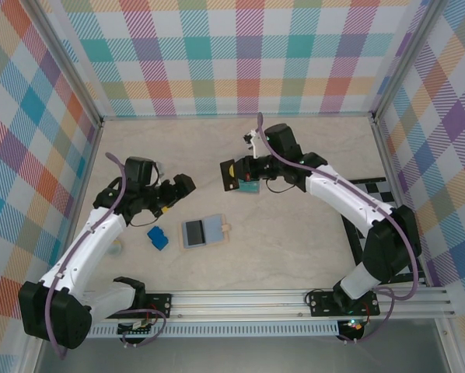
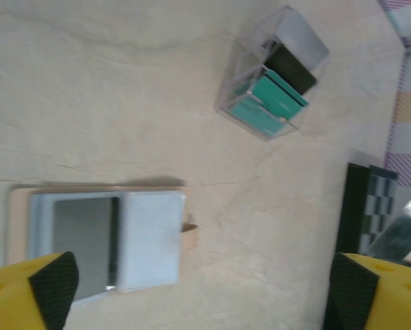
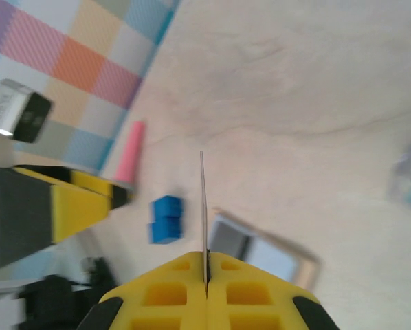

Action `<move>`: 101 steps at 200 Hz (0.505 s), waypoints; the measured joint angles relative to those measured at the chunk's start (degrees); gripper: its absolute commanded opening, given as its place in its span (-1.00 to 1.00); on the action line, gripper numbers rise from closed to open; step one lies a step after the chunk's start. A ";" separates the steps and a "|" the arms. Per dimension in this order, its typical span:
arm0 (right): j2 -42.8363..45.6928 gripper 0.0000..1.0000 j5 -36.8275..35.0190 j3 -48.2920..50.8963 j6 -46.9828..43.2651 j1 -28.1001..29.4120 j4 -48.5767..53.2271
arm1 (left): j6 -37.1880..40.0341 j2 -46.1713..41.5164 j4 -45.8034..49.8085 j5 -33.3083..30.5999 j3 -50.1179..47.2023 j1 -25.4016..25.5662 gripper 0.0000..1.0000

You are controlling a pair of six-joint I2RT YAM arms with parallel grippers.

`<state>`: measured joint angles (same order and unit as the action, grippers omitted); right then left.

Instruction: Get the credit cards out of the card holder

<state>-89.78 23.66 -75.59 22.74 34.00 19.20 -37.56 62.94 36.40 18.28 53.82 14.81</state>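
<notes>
**Right gripper clamped on one card, left gripper spread over the open holder**

The overhead view takes in the pale, marble-patterned table (image 1: 295,256) with both arms reaching inward. The checkered mat (image 1: 379,186) lies outward of the right arm. The card holder (image 1: 204,231) sits between the two grippers, nearer the bases.

The left wrist camera gives detail that the overhead view lacks. The left gripper (image 2: 198,292) has its yellow, black-padded fingers (image 2: 51,282) wide apart and touching nothing. The holder (image 2: 102,244) lies flat and unfolded just ahead of them, blue-grey inside with a tan rim and a small tab. A grey card (image 2: 85,240) is seated in one pocket. Farther ahead stands a clear box (image 2: 271,75) holding upright teal cards (image 2: 267,103) and one dark card (image 2: 291,69).

The right wrist camera shows the right gripper (image 3: 206,258) with its fingers pressed together on a thin card (image 3: 203,199). The card is seen edge-on, so its face colour cannot be told. Beyond the fingers, blurred, are the holder (image 3: 260,251), a blue block (image 3: 165,220) and a pink stick (image 3: 130,155).
</notes>
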 measured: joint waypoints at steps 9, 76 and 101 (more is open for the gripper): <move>0.15 -1.00 -2.45 -0.20 -4.09 -0.44 1.09 | 0.50 0.02 0.76 -1.55 0.00 0.00 1.00; -7.69 -1.00 -9.07 -9.97 -31.93 -4.13 5.51 | 4.04 3.69 2.73 -7.37 1.05 -0.02 1.00; -13.88 -1.00 -7.82 -14.67 -41.11 -6.03 6.69 | 4.57 4.22 2.71 -8.33 1.05 -0.07 1.00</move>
<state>-103.66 15.84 -90.26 -18.37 27.97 25.89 -32.99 67.16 39.11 9.96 54.87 14.74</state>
